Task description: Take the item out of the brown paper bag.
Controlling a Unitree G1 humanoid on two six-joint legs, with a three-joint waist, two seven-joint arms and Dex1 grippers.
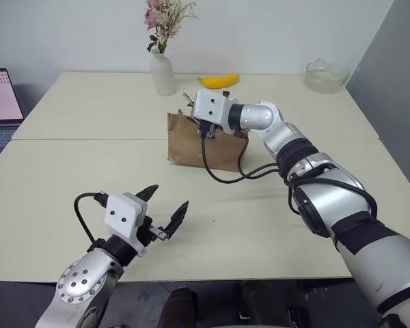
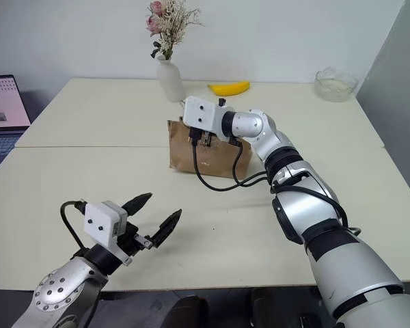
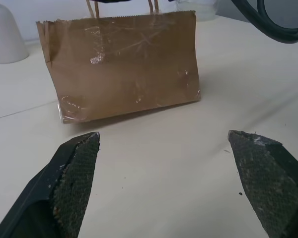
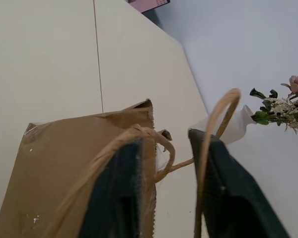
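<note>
Standing creased kraft brown paper bag (image 3: 121, 64), thin looped handles (image 4: 216, 124), smooth cream table (image 1: 260, 225)

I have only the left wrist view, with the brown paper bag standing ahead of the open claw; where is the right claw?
Observer: The right claw is at the top edge of the brown paper bag, on the side facing you.
Operator: Thank you. Are its fingers closed on something?
Observer: No, its fingers stand apart. The loop handles cross them, one over each, and I cannot tell whether there is a grip.
Operator: What lies beyond the bag?
Observer: A banana lies on the table behind it, just right of the white vase.
</note>
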